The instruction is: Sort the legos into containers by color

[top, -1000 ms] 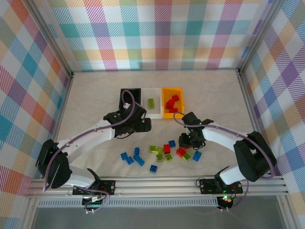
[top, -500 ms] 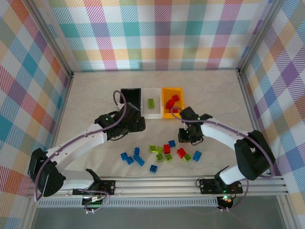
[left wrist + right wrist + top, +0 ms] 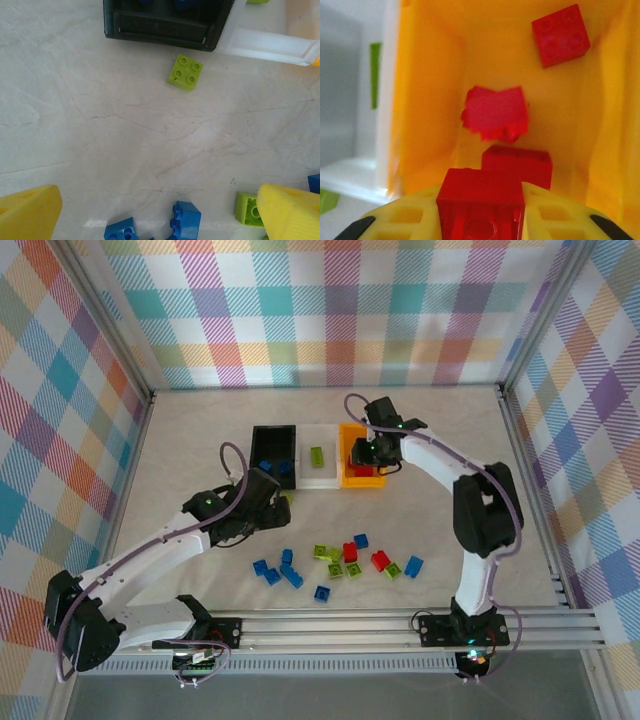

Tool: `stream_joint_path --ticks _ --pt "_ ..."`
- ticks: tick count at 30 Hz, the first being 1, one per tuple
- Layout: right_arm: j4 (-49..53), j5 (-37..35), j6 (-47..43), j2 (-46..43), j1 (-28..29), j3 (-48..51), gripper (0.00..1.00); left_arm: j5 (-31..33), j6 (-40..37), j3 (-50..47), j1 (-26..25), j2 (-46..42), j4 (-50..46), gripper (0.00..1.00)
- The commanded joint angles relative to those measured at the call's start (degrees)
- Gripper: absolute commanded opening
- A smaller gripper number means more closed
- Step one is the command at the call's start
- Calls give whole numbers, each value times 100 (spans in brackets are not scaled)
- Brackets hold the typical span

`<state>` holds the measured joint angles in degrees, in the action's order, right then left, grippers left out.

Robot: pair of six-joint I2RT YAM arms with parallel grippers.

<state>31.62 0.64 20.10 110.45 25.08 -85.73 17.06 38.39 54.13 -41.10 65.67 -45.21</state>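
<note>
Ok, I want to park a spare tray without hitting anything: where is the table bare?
Bare table lies left of the black bin, right of the orange bin, and behind the row they stand in. Crowded in front: loose legos cluster toward the near edge, with one lime brick just before the black bin.

Pastel plaid walls (image 3: 330, 310) enclose a pale marbled table (image 3: 200, 440)

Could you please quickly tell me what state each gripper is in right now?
Left gripper: open, holding nothing.
Right gripper: closed on a red lego above the orange bin.
</note>
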Motion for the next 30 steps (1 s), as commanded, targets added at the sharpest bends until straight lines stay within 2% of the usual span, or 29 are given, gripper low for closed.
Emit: stream_joint_path --ticks 1,3,8,14,20,24,30 --pt "75 28 -103 330 -147 -524 41 -8 157 -135 66 -273 -260 100" --pt "-17 57 -110 407 -188 -641 52 -74 155 -146 77 -334 -282 100" --pt "-265 169 -169 115 -188 -707 59 -218 92 -98 94 -376 -398 100" --pt "-360 539 -118 -449 -154 -426 60 -589 38 -115 103 -267 -542 98" --pt "-672 637 -134 -1177 87 522 59 -1282 13 -433 86 61 -471 86" --pt "-868 690 -70 -1669 173 1259 58 -1323 93 -644 -354 228 -589 85" --pt "-1091 634 -37 -2074 173 1998 58 -1345 452 -974 -962 211 -680 76"
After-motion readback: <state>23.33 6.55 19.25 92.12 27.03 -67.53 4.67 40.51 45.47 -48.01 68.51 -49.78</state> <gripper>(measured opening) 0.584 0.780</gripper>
